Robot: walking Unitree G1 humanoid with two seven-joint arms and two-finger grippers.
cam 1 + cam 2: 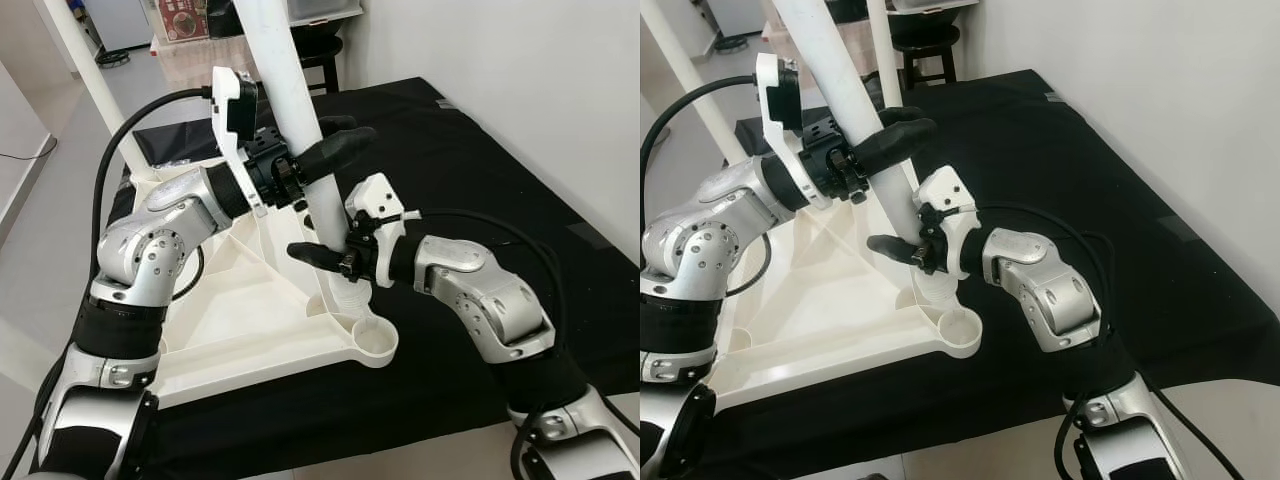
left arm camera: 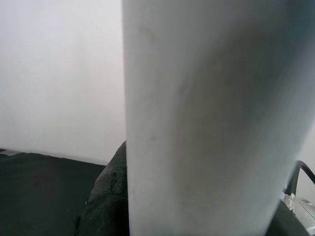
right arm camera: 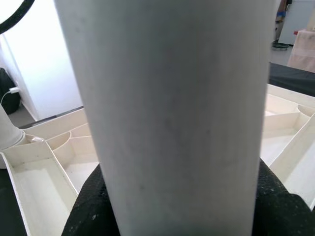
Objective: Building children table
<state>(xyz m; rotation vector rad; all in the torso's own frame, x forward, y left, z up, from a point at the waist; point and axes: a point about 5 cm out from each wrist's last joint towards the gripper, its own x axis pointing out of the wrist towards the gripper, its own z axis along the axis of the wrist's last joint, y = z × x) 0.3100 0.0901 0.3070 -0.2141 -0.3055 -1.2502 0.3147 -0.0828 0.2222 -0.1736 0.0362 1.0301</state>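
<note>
I have the left pincer [image 1: 325, 150] clamped on the white table leg [image 1: 290, 100], high up. My right pincer [image 1: 318, 254] grips the same leg lower, just above the near-right corner socket [image 1: 372, 340] of the upturned white tabletop [image 1: 240, 310] on the black counter [image 1: 470, 180].

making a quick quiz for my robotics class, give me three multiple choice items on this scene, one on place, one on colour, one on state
1. Where does the right claw grip the white leg?
A. below the left claw
B. above the left claw
C. on a separate leg

2. What colour is the cloth under the upturned tabletop?
A. red
B. black
C. yellow

3. How are the left claw fingers?
A. spread wide in free air
B. shut on the leg
C. resting flat on the cloth

Answers: 1 A, it clamps the leg near the corner socket, lower down. 2 B, dark fabric surrounds the tabletop. 3 B, black fingers wrap the leg.
</note>
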